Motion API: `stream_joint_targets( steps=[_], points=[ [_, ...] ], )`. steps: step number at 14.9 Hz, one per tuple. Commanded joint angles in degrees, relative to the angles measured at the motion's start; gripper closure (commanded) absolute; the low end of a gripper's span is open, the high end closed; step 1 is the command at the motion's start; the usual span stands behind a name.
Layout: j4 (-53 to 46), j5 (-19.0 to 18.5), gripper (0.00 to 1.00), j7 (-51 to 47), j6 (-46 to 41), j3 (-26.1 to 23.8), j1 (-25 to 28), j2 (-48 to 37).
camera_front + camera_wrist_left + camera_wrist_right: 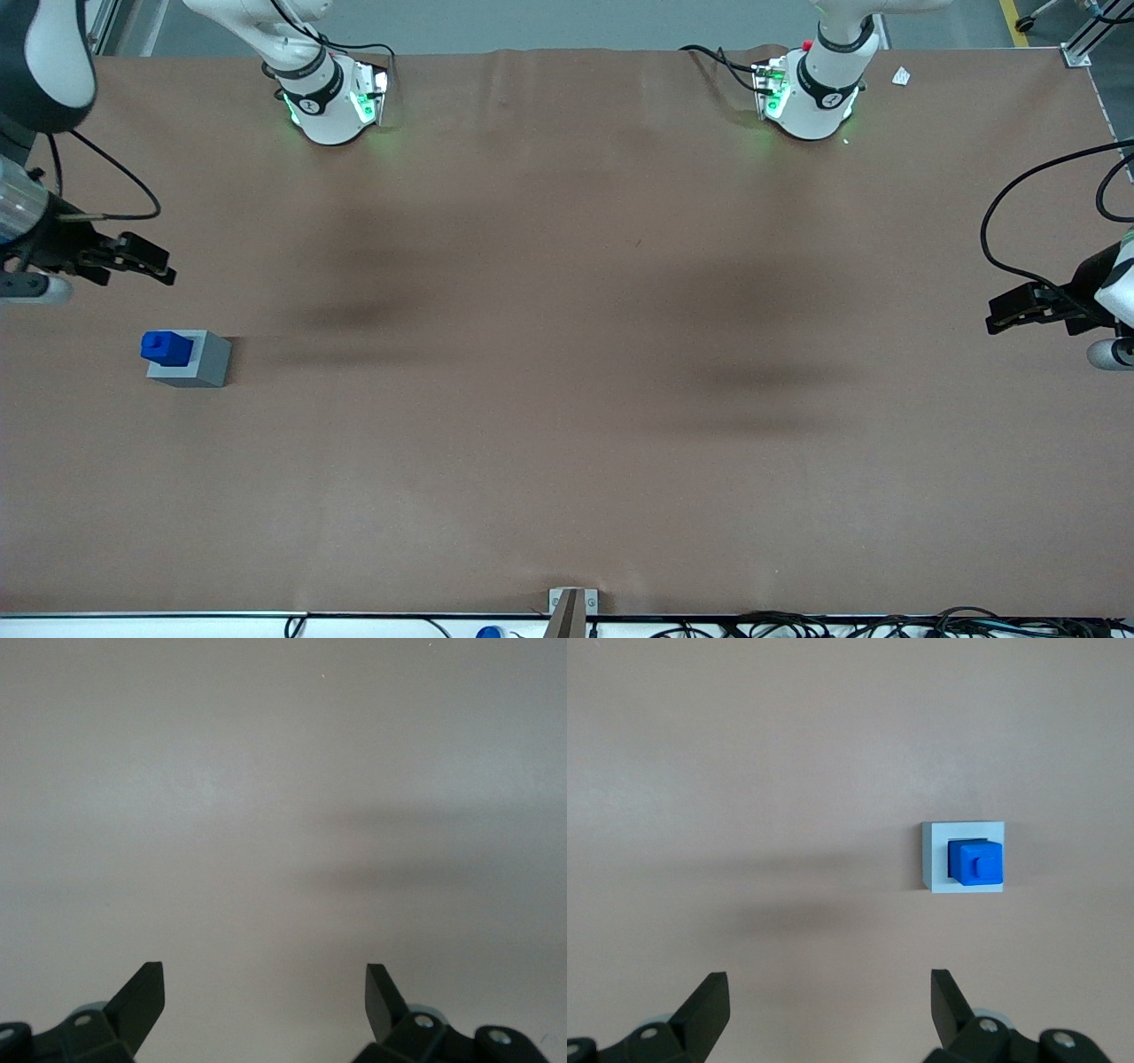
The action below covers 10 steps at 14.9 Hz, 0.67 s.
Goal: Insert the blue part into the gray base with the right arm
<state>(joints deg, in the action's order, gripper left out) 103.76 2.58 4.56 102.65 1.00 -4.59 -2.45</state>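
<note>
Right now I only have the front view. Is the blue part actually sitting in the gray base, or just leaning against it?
Observer: It's seated. The right wrist view looks down on the blue part inside the recess of the gray base, with gray rim showing around it.
Operator: Is the end effector holding anything?
Observer: No. The end effector is open, its fingers wide apart with nothing between them. It hangs apart from the base, farther from the front camera.
</note>
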Motion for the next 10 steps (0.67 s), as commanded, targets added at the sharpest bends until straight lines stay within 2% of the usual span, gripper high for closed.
stream_joint_targets(
  steps=[1, 10],
  points=[
    [-3.3, -0.4, 0.0, -1.4, -2.6, -0.1, 0.7, -0.5],
    [-12.5, -0.6, 0.0, -1.4, -12.1, 0.1, 0.5, -0.5]
  ],
)
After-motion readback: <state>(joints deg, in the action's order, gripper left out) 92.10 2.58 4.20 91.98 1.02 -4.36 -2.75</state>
